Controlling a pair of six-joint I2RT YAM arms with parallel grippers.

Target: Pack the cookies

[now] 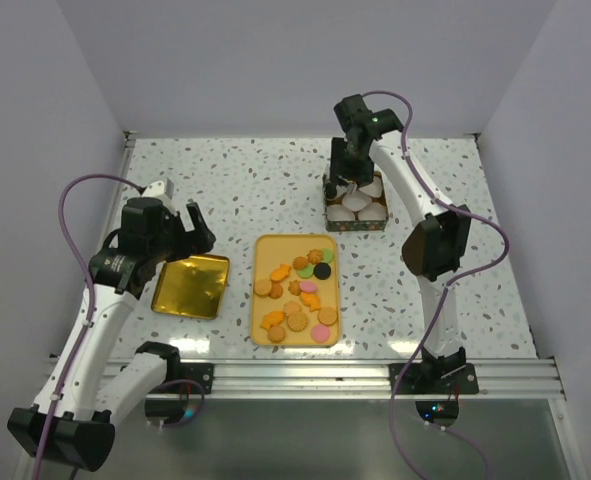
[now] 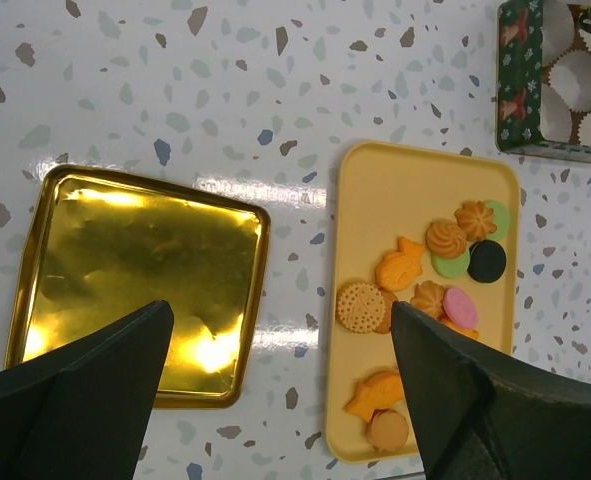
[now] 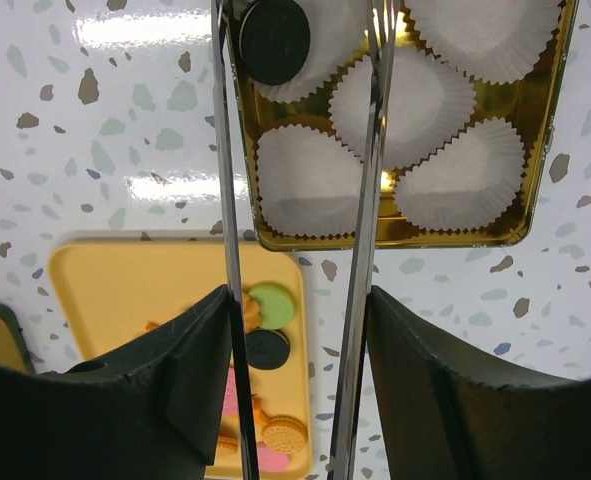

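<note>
From above, cookies lie loose on a yellow tray mid-table, tray's long axis running away from the arms. A gold lid sits left of it and a tin of white paper cups sits beyond it, slightly right. The left gripper hangs over the lid's far edge, and the right gripper hangs over the tin, hiding part of it. Left wrist view: left gripper spread wide with nothing between its fingers. Lid and tray are just apart. Cookie shapes are only clear here: a fish-shaped cookie has its long axis slanted lower left to upper right, and the round ones lie flat, overlapping. Tin at the corner. Right wrist view, the only one showing this: right gripper clamps metal tongs, blades spread, tips out of frame. A black cookie lies flat over a cup inside the tin, between the blades and not pinched where visible. The blades cross in front of the cups. The tray shows behind the fingers, partly blocked.
</note>
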